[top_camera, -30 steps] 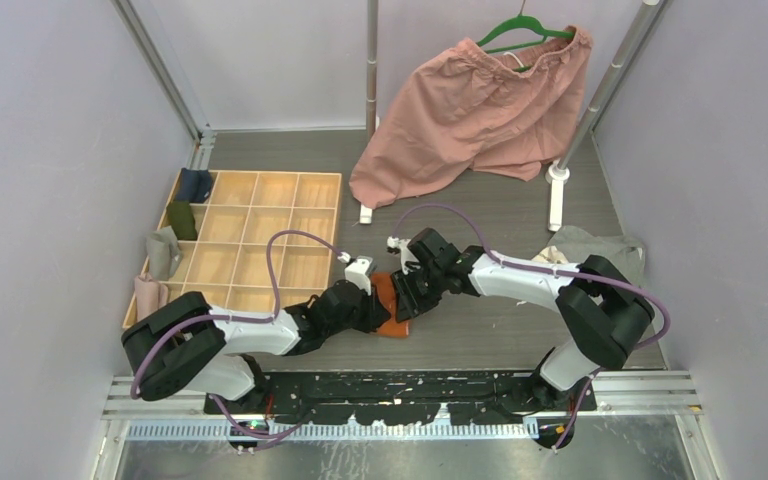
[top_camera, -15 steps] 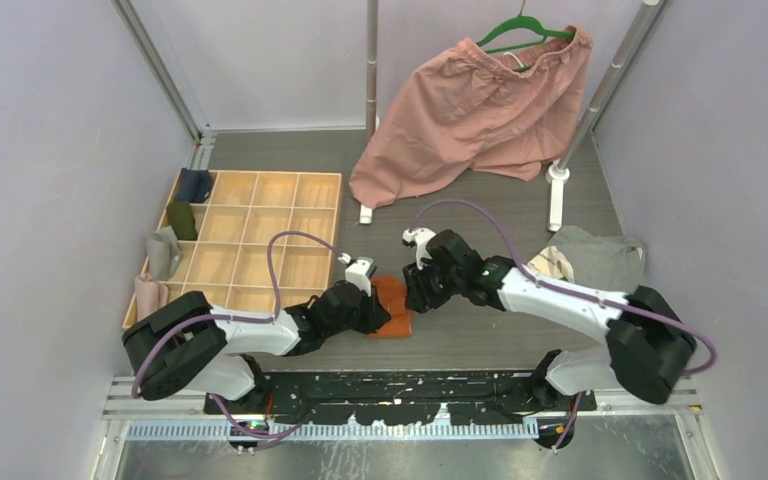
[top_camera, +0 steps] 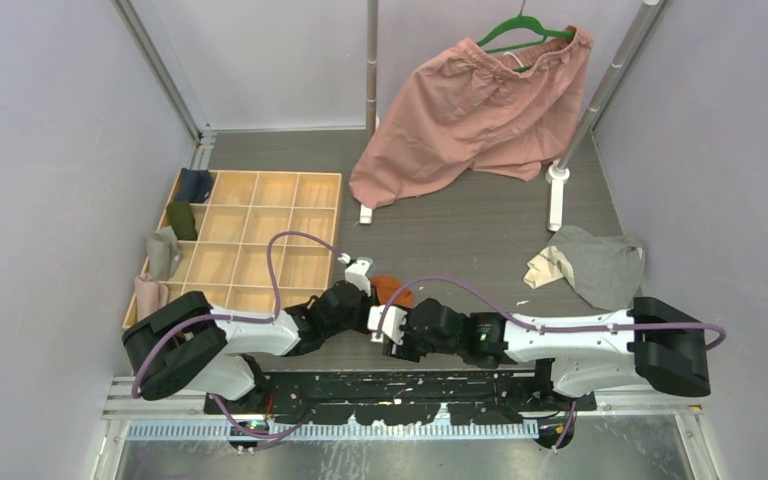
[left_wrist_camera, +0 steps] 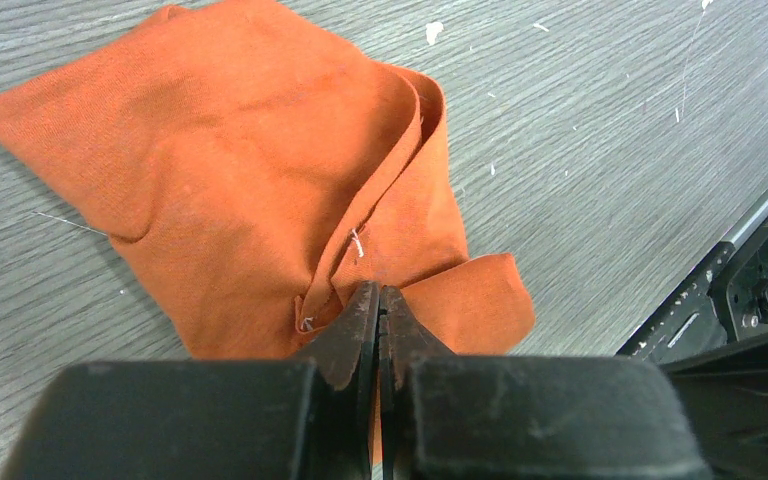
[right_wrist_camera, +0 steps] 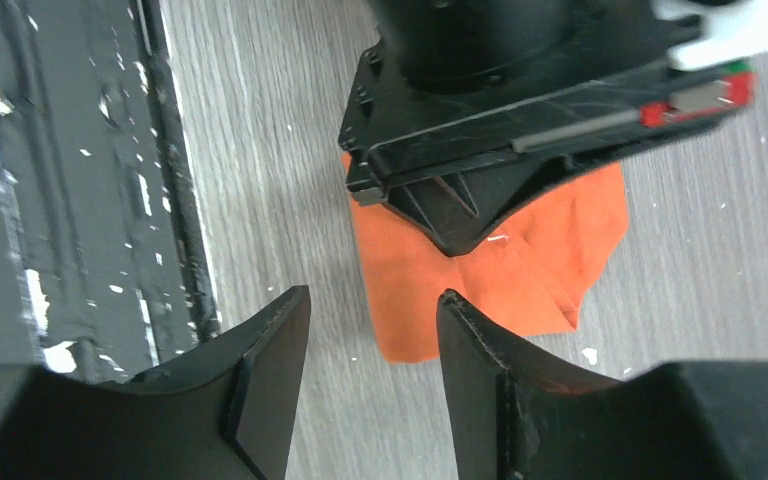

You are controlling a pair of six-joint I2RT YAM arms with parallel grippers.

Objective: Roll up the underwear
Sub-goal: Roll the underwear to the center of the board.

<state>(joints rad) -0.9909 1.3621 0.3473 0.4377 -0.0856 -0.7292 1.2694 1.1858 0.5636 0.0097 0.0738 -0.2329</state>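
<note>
The rust-orange cloth underwear (left_wrist_camera: pixel 260 170) lies on the grey wood-grain table (top_camera: pixel 480 215) near its front edge, between the two wrists. From above most of it is hidden. The left gripper (top_camera: pixel 375 303) and the right gripper (top_camera: pixel 392 340) crowd over it, and only a small orange patch shows beyond them. In the left wrist view its near edge is cut off behind the gripper's black body. Whether the pale flecks at the pinch are trim or loose thread cannot be told.

The cloth is flat and rumpled, not rolled. One raised fold runs from its far side down to the pinch, and a small flap is turned out at the near right corner.

The left gripper (left_wrist_camera: pixel 378 300) is clamped on that fold, its fingertips pressed together with cloth between them. The right gripper (right_wrist_camera: pixel 370 310) stands with its fingers apart and nothing between them. It is low over the table, just short of the garment's edge and facing the left gripper across it.

The grey cloth underwear (top_camera: pixel 600 265), with a cream part at its left end, lies crumpled well apart on the right side of the table. At the far left stands a light wooden tray of square compartments (top_camera: pixel 260 212), with small rolled cloths (top_camera: pixel 182 220) in its left column. Behind, large pink shorts (top_camera: pixel 470 110) hang from a green hanger (top_camera: pixel 520 27).
</note>
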